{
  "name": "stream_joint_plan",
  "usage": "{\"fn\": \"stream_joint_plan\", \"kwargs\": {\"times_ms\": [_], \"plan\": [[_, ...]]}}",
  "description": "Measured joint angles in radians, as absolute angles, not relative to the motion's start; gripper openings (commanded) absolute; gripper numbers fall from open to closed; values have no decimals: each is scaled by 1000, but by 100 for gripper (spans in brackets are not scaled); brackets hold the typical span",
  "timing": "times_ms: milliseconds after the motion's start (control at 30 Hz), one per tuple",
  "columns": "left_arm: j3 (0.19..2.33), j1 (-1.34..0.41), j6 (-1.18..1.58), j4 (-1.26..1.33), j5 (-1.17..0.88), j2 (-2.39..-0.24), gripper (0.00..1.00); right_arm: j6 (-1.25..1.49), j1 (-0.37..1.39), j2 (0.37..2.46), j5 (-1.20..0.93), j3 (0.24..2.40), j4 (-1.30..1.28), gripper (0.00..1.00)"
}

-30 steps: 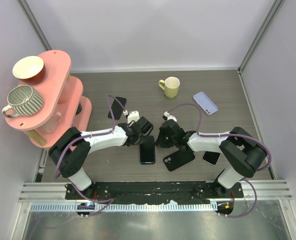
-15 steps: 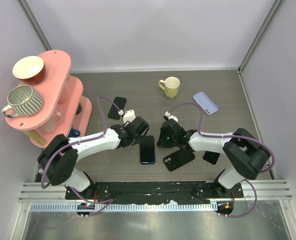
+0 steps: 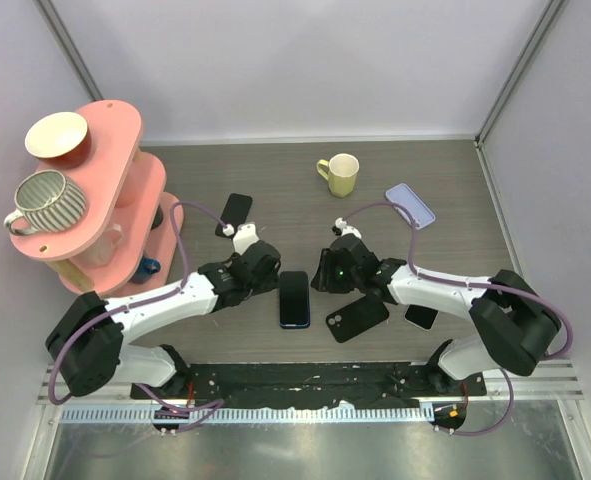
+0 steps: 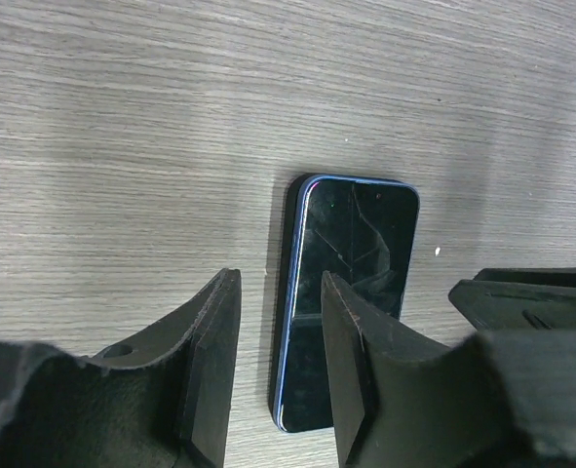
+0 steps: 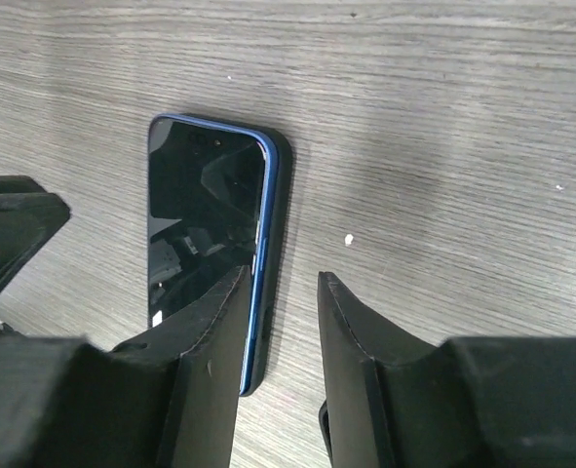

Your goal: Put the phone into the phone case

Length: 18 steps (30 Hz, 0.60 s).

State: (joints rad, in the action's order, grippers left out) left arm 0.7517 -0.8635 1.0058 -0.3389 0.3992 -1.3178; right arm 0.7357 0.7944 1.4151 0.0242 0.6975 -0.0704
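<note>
Against a second ago, my left arm (image 3: pixel 165 300) has drawn back leftward, and both pincers, pressed together then, now stand spread on nothing: left gripper (image 4: pixel 280 288), right gripper (image 5: pixel 283 283). I count two arms, one pink rack (image 3: pixel 125 130) bearing two cups (image 3: pixel 45 200), one yellow mug (image 3: pixel 339 174), one black phone case (image 3: pixel 358 314) and four other flat slabs (image 3: pixel 410 205). The one phone (image 3: pixel 294 298) lies flat, screen up, between the grippers, just left of the case.

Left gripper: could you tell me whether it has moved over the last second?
Yes. The left gripper has lifted away from the phone, which has not shifted.
</note>
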Motion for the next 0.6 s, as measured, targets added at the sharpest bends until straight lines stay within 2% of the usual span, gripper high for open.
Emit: {"fn": "stream_joint_plan", "kwargs": {"times_ms": [267,500,600], "plan": [[719,-863,997,-326,392,-1295,42,735,797,1525,-92,696,19,39],[675,-861,991,-320,379,-1287,41,739,812,1578,-107,696,61,22],[662,-854,991,-310,366,-1282,41,731,814,1578,-99,696,62,19]]}}
